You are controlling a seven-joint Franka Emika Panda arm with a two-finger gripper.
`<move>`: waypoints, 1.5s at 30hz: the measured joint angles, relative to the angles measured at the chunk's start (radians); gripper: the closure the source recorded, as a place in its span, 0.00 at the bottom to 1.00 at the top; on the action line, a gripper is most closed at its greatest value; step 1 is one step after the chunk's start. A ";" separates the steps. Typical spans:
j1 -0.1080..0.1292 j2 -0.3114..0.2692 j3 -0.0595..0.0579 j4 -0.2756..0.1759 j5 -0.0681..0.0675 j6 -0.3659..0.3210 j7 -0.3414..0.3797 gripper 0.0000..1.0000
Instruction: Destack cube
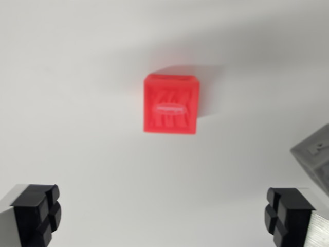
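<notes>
A red cube (pixel 171 105) with a pale embossed mark on its top face sits on the white surface (pixel 77 128), slightly above the middle of the wrist view. A sliver of red shows along its right side; whether another cube lies beneath it, I cannot tell for sure. My gripper (pixel 162 213) hangs above the surface with its two black fingertips (pixel 36 211) wide apart at the bottom corners. Nothing is between them. The cube lies beyond the fingertips, roughly centred between them and apart from both.
A grey blocky object (pixel 316 154) juts in at the wrist view's right edge, just above the right fingertip. Plain white surface surrounds the cube on all sides.
</notes>
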 joint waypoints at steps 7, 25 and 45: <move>0.000 -0.049 0.000 0.024 0.000 -0.074 0.001 0.00; 0.000 -0.127 0.000 0.088 -0.001 -0.214 0.002 0.00; 0.000 -0.146 0.000 0.116 -0.001 -0.264 0.002 0.00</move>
